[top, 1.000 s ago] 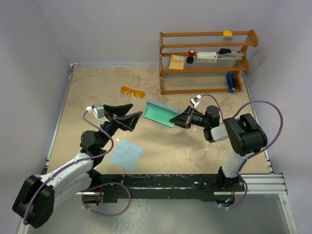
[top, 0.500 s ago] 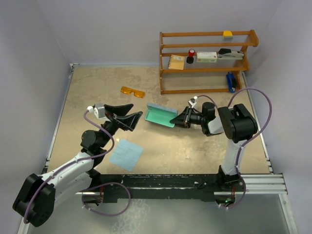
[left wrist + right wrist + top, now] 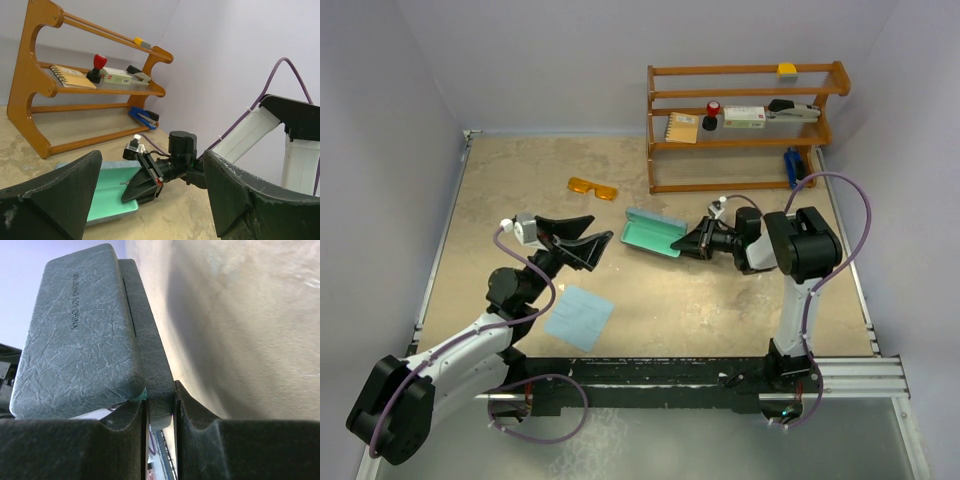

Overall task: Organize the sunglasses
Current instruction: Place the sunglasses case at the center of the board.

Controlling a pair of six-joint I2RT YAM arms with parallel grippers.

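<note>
Cut off, left wrist view: a dark finger point(image 3: 50, 195) in the foreground covers the near end of the case point(image 3: 112, 195).
Hard to read, right wrist view: the case shows mostly its grey textured shell, and the lettering on it is only partly legible.
Hard to tell: whether the arms of the sunglasses point(image 3: 593, 187) are folded.
Left gripper point(image 3: 603, 225): jaws spread wide with nothing between them, at 9 o'clock of the case.
Cloth point(image 3: 579, 317): light blue square, flat on the table point(image 3: 500, 200) at 7 o'clock of the case.
Sunglasses: small, with translucent orange-amber lenses and frame. They lie on the table at 10 o'clock of the case, well apart from both grippers.
Case: open near the table's middle, teal lining facing up.
Right gripper point(image 3: 685, 246): pinching the case's rim at its 3 o'clock end.
Shelf point(image 3: 720, 70): wooden, at 1 o'clock of the case. A yellow block is on top, with a notebook, a red-topped stamp, a white box and a stapler in the middle, and a blue stapler at the bottom.
</note>
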